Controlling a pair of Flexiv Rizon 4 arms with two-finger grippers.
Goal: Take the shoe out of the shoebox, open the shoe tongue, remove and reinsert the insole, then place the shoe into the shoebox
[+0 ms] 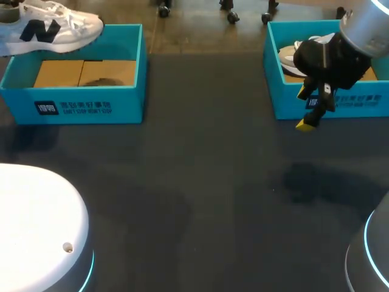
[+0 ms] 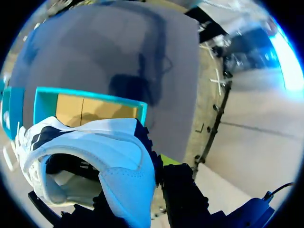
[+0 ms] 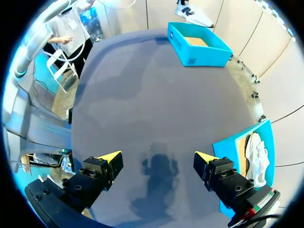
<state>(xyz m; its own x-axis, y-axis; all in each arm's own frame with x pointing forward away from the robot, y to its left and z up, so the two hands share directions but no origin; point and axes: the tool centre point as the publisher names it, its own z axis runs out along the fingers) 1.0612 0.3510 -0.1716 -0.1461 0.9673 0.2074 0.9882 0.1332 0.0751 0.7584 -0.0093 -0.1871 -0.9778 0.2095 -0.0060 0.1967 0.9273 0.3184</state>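
A white shoe (image 1: 58, 27) with a black side mark hangs above the back of the left teal shoebox (image 1: 79, 106), whose cardboard floor is bare. In the left wrist view my left gripper (image 2: 142, 178) is shut on the shoe's (image 2: 104, 152) heel collar, with one yellow fingertip (image 2: 168, 159) showing beside it and the box (image 2: 90, 97) below. My right gripper (image 1: 307, 109) hangs open beside the right shoebox (image 1: 340, 103). Its fingers (image 3: 110, 156) stand wide apart over bare table (image 3: 142, 95) with nothing between them.
The right shoebox (image 3: 235, 142) holds a second white shoe (image 3: 256, 156), also seen in the head view as a white shoe (image 1: 290, 58) behind my right arm. The dark table (image 1: 200, 182) stretches between the two boxes. White robot bases (image 1: 36, 225) stand at the near corners.
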